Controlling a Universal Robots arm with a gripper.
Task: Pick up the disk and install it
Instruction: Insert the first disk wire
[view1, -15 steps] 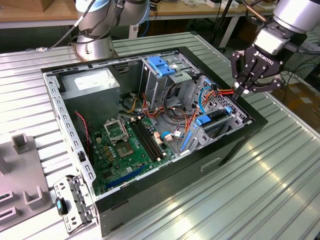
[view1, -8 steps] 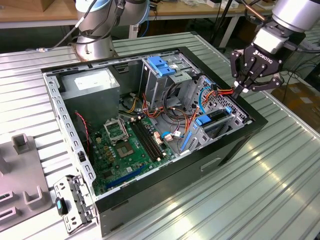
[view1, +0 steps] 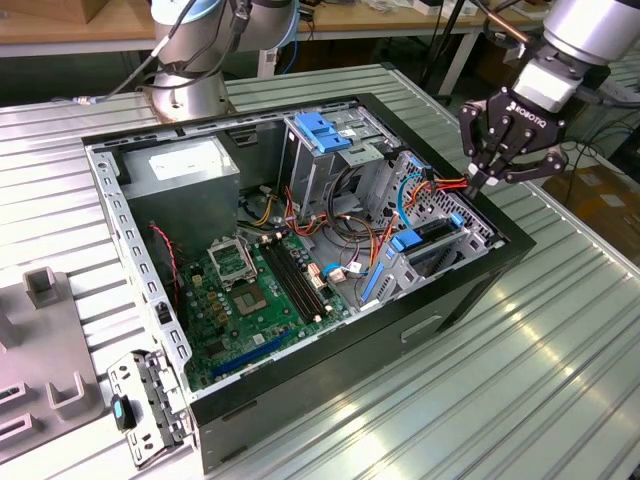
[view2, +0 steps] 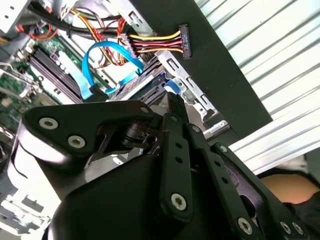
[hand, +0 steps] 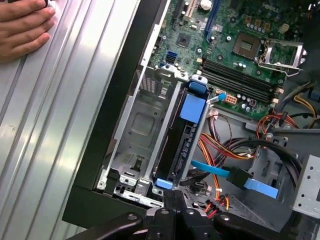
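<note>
Your gripper (view1: 478, 183) is clenched on nothing, jaws pressed together at the end of the disk (hand: 184, 142). The disk stands on edge in the drive bay (hand: 142, 125) just beneath them. Closed tips likely suit pressing it.

glossy ribbed metal table (view1: 560, 380)

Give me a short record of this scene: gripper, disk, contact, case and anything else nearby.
gripper: gripper shut, over the case's rim on the exterior view's right
disk: disk on edge in the drive cage, edged by its blue carrier frame
contact: gripper tip close to the disk's end; cannot tell if they touch
case: open computer case on a ribbed metal table, motherboard exposed
other: a person's hand rests on the table
</note>
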